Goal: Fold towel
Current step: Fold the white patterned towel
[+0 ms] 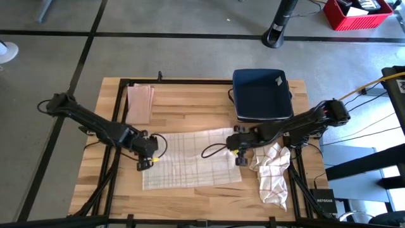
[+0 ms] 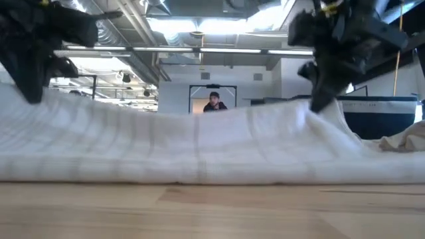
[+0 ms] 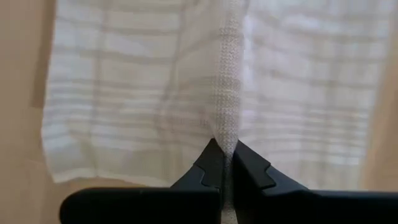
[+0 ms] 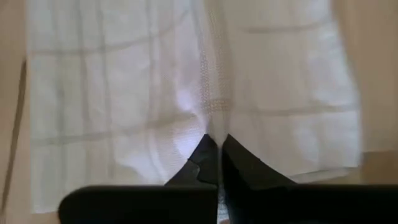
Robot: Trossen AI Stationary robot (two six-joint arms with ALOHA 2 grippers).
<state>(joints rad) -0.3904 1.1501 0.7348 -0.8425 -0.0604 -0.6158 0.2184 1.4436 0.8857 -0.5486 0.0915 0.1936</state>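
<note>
High view: a white checked towel [image 1: 190, 158] is spread flat on the wooden table [image 1: 190, 104], in the lower centre of the frame. The left gripper [image 1: 149, 154] is set at the towel's left edge and the right gripper [image 1: 239, 152] at its right edge. In each wrist view the two dark fingers are seen pressed together with a ridge of towel cloth pinched between them, so both grippers are closed on the towel. In the low view the towel's edges are seen lifted slightly beneath each gripper, with the cloth sagging between them.

A crumpled white cloth [image 1: 271, 171] is seen just right of the towel, at the lower right. A dark blue bin [image 1: 262, 94] is placed at the table's upper right, and a folded pinkish cloth [image 1: 139, 103] at the upper left. A person [image 2: 213, 101] is visible far back in the low view.
</note>
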